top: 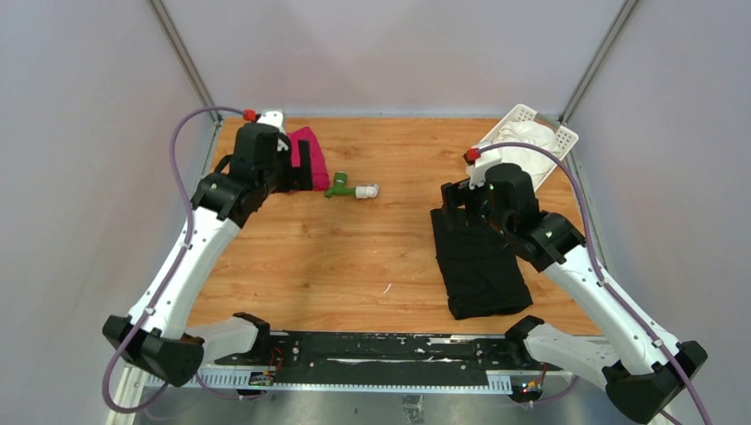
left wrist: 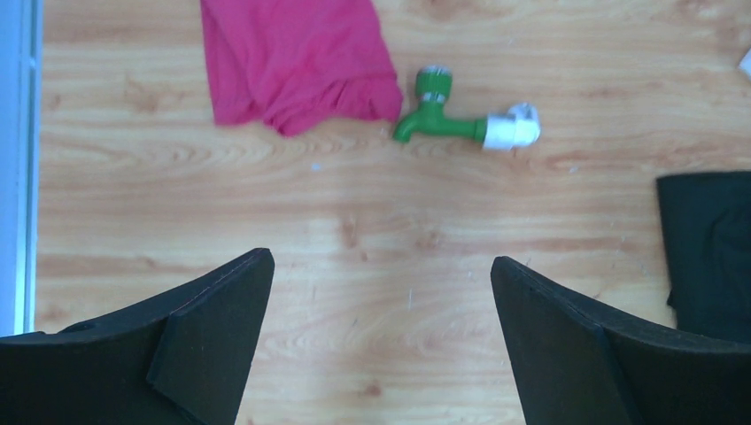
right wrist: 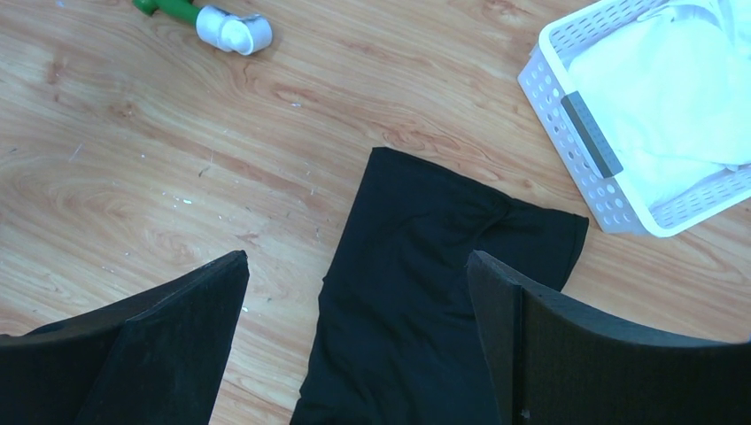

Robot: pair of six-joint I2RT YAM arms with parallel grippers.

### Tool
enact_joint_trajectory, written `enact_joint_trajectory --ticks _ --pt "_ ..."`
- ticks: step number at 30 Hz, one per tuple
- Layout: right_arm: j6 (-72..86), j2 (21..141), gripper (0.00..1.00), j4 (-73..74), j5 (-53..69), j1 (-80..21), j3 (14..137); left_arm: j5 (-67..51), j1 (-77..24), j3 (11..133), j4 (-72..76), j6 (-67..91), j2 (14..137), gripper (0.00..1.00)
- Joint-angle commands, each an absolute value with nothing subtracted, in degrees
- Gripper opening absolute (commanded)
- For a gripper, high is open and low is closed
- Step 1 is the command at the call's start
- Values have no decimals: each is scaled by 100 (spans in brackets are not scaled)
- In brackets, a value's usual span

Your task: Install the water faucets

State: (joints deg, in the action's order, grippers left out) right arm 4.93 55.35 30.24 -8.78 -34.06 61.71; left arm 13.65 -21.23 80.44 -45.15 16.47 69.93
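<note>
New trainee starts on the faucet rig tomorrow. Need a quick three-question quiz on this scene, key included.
1. True or false: the left gripper holds the green tap.
2. Which cloth lies under the right gripper? A red, B black, C white.
3. Fill in: the white cloth lies in the ___.
Key: 1 false, both grippers are open and empty. 2 B, the black cloth. 3 white basket.
</note>
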Motion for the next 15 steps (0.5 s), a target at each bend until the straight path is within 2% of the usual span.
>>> enact_joint_trajectory --ticks 1,7,15 --pt "596 5504 99 3237 -1018 -3340 6104 1585 -2145 7072 -4596 2077 6447 100" --pt "748 5745 99 3129 -975 -3340 6053 1589 -2145 6464 -4597 2153 5943 100" --pt "909 5793 99 2934 -757 -3341 5909 1721 -2145 6349 -4515 1948 5518 100"
